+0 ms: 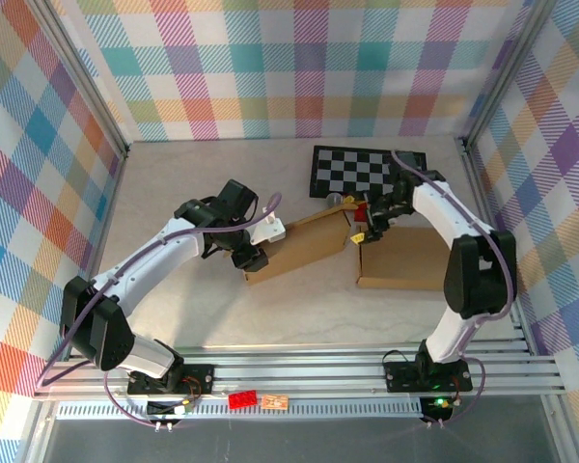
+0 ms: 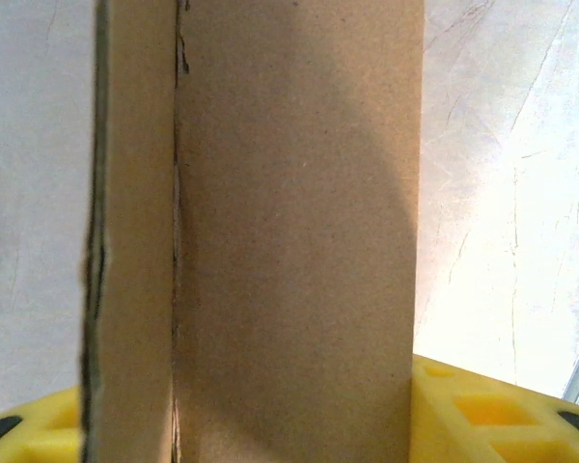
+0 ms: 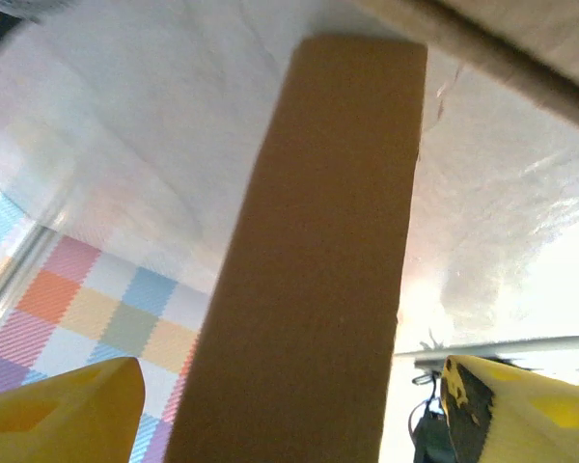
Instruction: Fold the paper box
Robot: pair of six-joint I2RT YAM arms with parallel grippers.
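The paper box (image 1: 304, 246) is brown cardboard lying partly flattened mid-table, and a second panel (image 1: 405, 258) of it reaches right. My left gripper (image 1: 248, 255) is at its left end. In the left wrist view a cardboard wall (image 2: 289, 241) runs between the yellow fingers (image 2: 492, 415) and touches both, so the gripper (image 2: 270, 429) is shut on it. My right gripper (image 1: 369, 226) is at the box's middle top edge. In the right wrist view a cardboard flap (image 3: 318, 260) stands between its yellow fingers (image 3: 68, 410) with a gap on each side, so this gripper (image 3: 294, 415) is open.
A black-and-white checkerboard (image 1: 367, 172) lies behind the box at the back right. A small grey object (image 1: 335, 200) sits by the box's far edge. Plaid walls enclose the table on three sides, and a metal rail (image 1: 299, 371) runs along the near edge.
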